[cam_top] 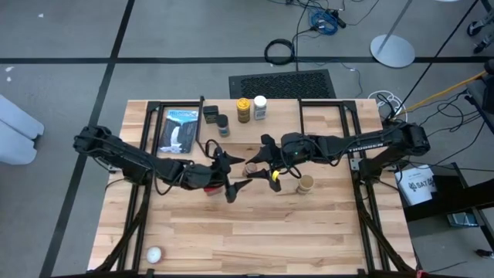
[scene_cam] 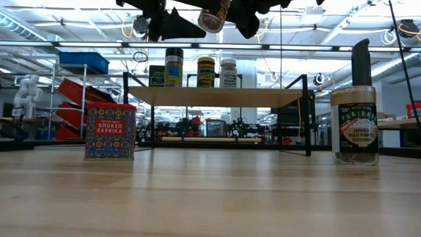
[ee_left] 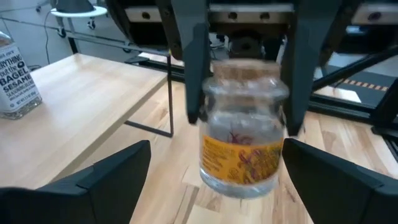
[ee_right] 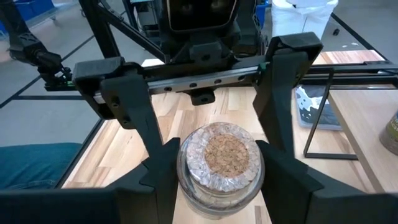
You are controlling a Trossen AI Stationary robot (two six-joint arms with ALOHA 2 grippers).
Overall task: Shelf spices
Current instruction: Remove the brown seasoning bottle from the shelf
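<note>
Above the middle of the pale plank table (cam_top: 255,232), we see the right gripper (ee_right: 214,177) with its dark angular fingers clamped on a clear glass jar (ee_right: 214,165), round-bodied, yellow-labelled, topped by a grainy cork stopper. The left gripper (ee_left: 214,180) faces it, its fingers spread wide on either side of the jar without touching it. On the shelf (scene_cam: 214,96), a light wood plank on thin black legs, we note four containers: a black square tin (scene_cam: 156,76), a dark-lidded jar (scene_cam: 173,67), a yellow-lidded jar (scene_cam: 206,72) and a white-lidded jar (scene_cam: 228,73). A patterned red tin (scene_cam: 110,130) and a tan-lidded jar (scene_cam: 355,125) stand on the table.
</note>
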